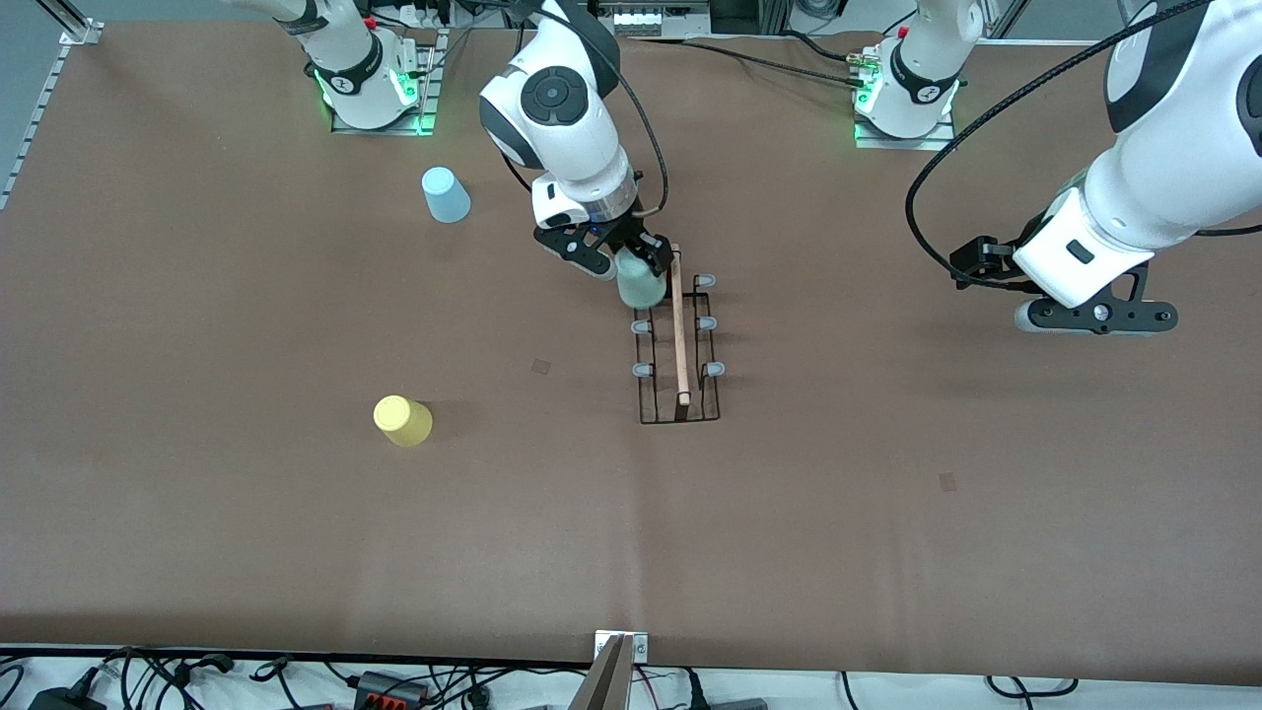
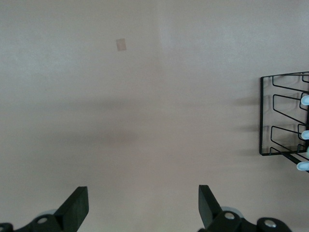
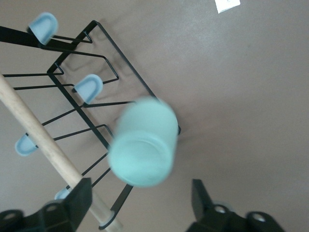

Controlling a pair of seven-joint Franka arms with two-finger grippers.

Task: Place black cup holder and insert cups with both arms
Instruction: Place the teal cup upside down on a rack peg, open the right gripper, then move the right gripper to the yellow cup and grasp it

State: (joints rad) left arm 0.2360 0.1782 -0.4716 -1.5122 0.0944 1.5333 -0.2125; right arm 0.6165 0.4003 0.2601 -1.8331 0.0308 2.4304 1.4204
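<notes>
Starting at the right arm's end of the table: the light blue cup point(image 1: 446, 194) stands mouth-down not far from the right arm's base, and the yellow cup point(image 1: 402, 421) sits well nearer the front camera, both untouched. Moving to the middle, the right gripper point(image 1: 619, 261) hangs over the end of the black cup holder point(image 1: 678, 350) farthest from the camera, fingers spread apart with the mint-green cup point(image 3: 143, 142) loose between them, bottom up, seemingly dropping onto a corner peg. The holder lies with its wooden rod point(image 1: 678, 330) running straight toward the camera, grey pegs point(image 1: 642, 324) down both sides. That is the key relation: the rod's long axis points from the bases toward the camera, so each arm gets its own row of pegs. On to the left arm's end: the left gripper point(image 1: 1094, 316) waits over bare table point(image 1: 887, 513), wide open, holding nothing, well apart from the holder.
</notes>
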